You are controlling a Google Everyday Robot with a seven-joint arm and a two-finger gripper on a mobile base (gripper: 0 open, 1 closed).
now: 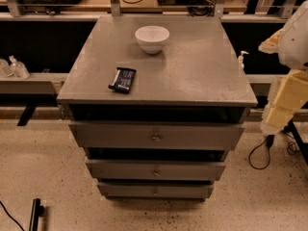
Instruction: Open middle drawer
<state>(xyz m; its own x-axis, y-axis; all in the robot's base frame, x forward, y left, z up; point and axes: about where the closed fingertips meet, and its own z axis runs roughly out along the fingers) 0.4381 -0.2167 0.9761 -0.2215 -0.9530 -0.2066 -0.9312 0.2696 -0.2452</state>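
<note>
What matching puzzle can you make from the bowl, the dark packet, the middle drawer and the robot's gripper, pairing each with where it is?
Things:
1. white bowl
2. dark packet
3. middle drawer
4. gripper

Places:
A. at the right edge of the view, beside the cabinet, not touching it
B. second of three grey fronts
C. on the cabinet top, towards the back
D. on the cabinet top, near the front left

Pairs: 1-C, 2-D, 3-B, 4-A
</note>
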